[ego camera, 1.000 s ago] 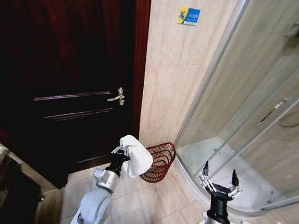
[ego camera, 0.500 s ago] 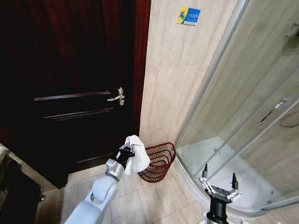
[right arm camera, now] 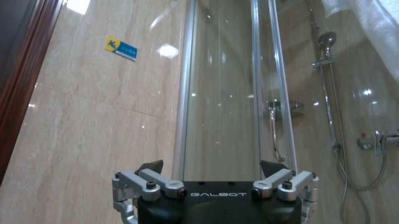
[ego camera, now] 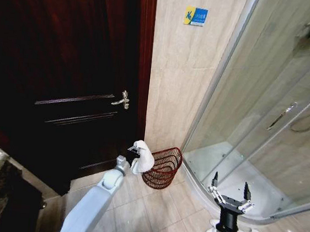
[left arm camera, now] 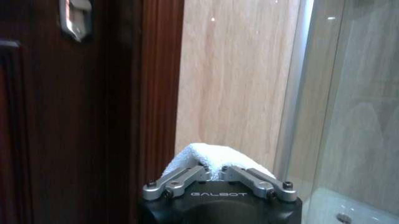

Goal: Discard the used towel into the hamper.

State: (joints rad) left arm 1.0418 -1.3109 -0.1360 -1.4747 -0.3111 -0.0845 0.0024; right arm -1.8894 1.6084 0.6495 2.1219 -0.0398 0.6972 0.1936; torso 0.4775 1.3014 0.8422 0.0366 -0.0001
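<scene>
Your left end effector [ego camera: 134,157] grips the white towel [ego camera: 143,156] just left of the hamper [ego camera: 163,167], which stands on the floor by the wall. It has reached farther forward than a second ago. Next, carry it over the rim. Your right end effector [ego camera: 230,191] waits open.

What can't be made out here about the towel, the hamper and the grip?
- Head view: the left gripper is mostly covered by the towel, so the clamped part is hidden.
- Head view: the towel overlaps the hamper rim; whether they touch, or anything lies inside, cannot be told.
- Left wrist view: the towel bulges past the fingers; its hanging part is cut off behind the gripper body.
- The right gripper waits open by the shower glass.
</scene>
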